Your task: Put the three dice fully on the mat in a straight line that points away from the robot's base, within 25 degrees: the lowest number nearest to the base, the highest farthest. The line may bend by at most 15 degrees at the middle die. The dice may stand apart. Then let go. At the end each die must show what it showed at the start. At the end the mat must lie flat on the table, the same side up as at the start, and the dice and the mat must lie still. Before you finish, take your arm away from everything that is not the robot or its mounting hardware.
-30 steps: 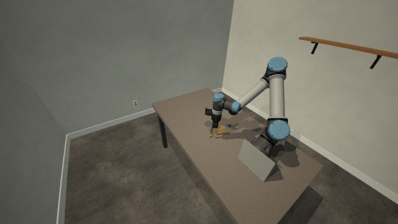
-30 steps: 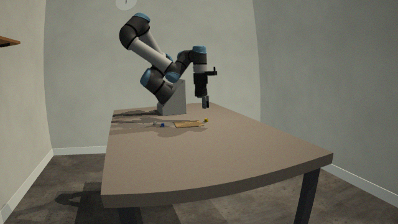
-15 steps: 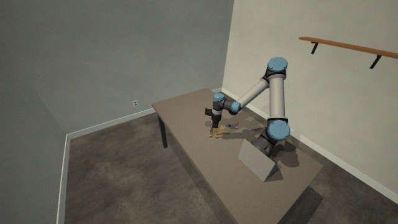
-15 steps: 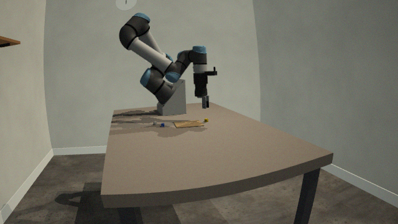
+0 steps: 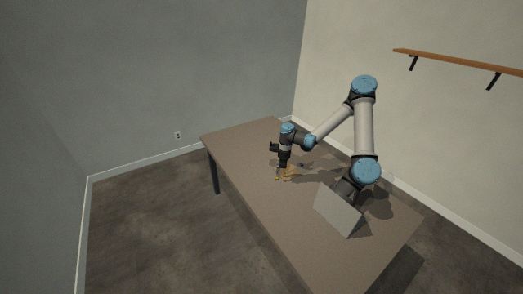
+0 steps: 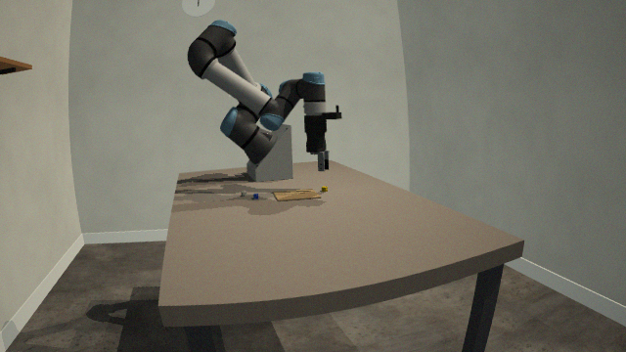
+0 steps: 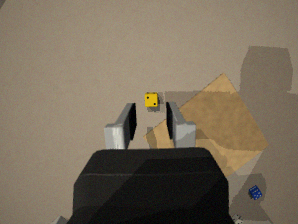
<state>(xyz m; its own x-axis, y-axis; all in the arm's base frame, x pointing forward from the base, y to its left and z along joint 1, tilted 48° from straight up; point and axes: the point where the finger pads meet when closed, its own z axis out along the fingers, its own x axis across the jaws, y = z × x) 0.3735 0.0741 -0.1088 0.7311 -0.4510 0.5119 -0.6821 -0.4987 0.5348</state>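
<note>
Wrist view, tool (image 7: 149,124) part-open, empty, above yellow die (image 7: 150,99), two pips on top

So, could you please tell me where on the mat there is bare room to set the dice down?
The whole mat shows bare: the yellow die sits on the table off its corner, the blue die past its opposite side. It is crowded only at the corner under the open, empty gripper.

On the tabletop (image 6: 342,235) the mat (image 6: 296,195) lay flat. One die (image 6: 324,189) sat just beside its right corner in the exterior view, off the mat. Two more dice (image 6: 255,196) lay left of it, also off. The pincer (image 6: 323,167) hung above the first die, apart from it.
</note>
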